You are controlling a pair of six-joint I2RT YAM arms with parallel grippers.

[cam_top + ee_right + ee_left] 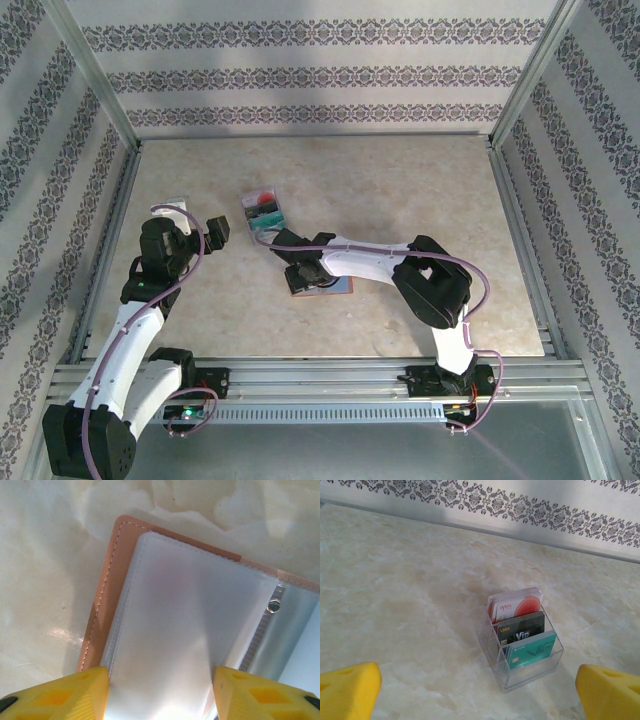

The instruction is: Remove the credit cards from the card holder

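My right end effector (160, 696) straddles the clear sleeves of the card holder (101, 602); whether it pinches, I cannot tell. Overhead, the arm (375, 260) hides most of it, centre frame. My left end effector (480, 700) gapes wide, facing a clear rack (522, 642).

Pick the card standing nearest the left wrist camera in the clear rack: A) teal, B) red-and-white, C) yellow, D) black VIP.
A: the teal card fills the nearest slot of the clear rack, with the black VIP card behind it and the red-and-white card farthest back.
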